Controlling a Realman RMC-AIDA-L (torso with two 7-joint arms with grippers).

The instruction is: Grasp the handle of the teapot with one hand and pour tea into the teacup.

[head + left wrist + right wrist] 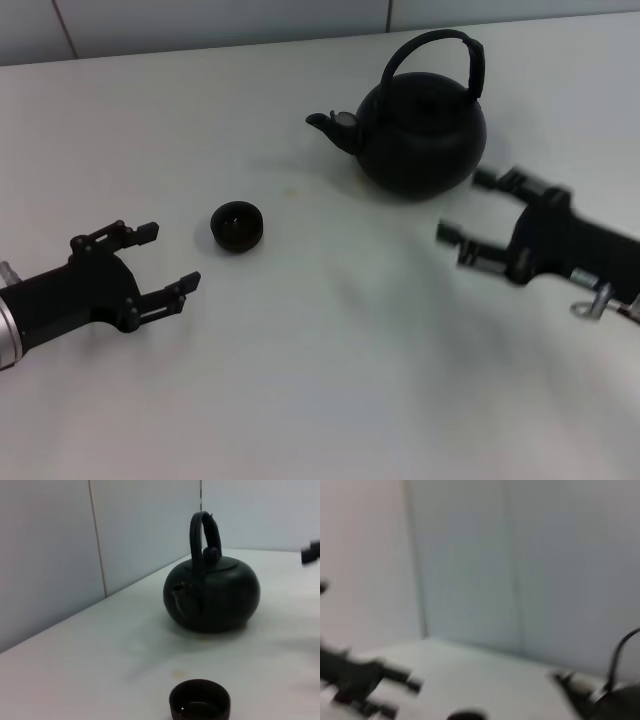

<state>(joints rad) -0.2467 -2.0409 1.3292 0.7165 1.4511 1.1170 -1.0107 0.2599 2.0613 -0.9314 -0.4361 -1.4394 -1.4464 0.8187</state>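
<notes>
My right hand point(478, 218) is spread just beside the pot point(420, 128) on the desk point(330, 360); left hand point(165, 262) idles spread near the cup point(238, 226). Grabbing the handle point(440, 50) off-centre could tip it.

Teapot point(425, 130) sits right of centre on tabletop point(320, 350), spout pointing left; teacup point(237, 226) nearer, to its left, apart. Left end effector point(153, 262) near left of teacup; right end effector point(470, 215) just near-right of teapot.
</notes>
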